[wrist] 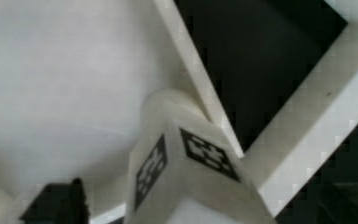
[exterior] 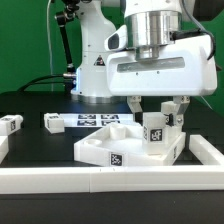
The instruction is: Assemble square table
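Observation:
The square table's top is a white slab with a recessed face and raised rim, lying at the middle of the table. A short white tagged leg stands upright in its corner at the exterior view's right. My gripper hangs over that leg, open, with a finger on each side and a gap to both. In the wrist view the leg rises between the jaws, next to the slab's face and rim. Another leg lies at the exterior view's far left.
A long white border wall runs along the front and up the exterior view's right side. The marker board lies flat behind the slab. The arm's white base stands at the back.

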Motion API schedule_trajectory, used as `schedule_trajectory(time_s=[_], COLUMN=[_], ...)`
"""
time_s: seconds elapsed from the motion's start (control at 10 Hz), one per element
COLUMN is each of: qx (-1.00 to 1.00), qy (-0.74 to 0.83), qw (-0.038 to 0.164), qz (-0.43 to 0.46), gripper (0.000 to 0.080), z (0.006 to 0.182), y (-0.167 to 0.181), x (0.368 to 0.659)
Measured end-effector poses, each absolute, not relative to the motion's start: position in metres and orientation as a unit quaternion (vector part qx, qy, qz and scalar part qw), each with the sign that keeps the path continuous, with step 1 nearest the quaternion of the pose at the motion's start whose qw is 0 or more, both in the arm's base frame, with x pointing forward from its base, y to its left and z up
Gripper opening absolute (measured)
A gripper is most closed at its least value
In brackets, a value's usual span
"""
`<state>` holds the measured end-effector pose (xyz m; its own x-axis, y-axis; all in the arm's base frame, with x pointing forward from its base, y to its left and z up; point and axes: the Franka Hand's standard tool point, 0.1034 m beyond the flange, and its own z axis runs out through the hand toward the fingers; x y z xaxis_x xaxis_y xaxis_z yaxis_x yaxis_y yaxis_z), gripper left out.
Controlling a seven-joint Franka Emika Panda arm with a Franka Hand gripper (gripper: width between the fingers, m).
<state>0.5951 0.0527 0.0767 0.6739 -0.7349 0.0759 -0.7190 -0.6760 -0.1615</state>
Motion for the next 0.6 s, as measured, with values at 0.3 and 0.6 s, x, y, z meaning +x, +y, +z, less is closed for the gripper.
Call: schedule_trajectory(time_s=[0.3, 0.6], qx=[-0.950, -0.969], qy=[0.300, 0.230], qw=[0.045, 0.038], qz=[-0.073, -0.076], gripper=[0.0649, 0.0649], z=[0.0761, 0.0760], y=[0.0518, 0.0491], x=[0.5949, 0.5951])
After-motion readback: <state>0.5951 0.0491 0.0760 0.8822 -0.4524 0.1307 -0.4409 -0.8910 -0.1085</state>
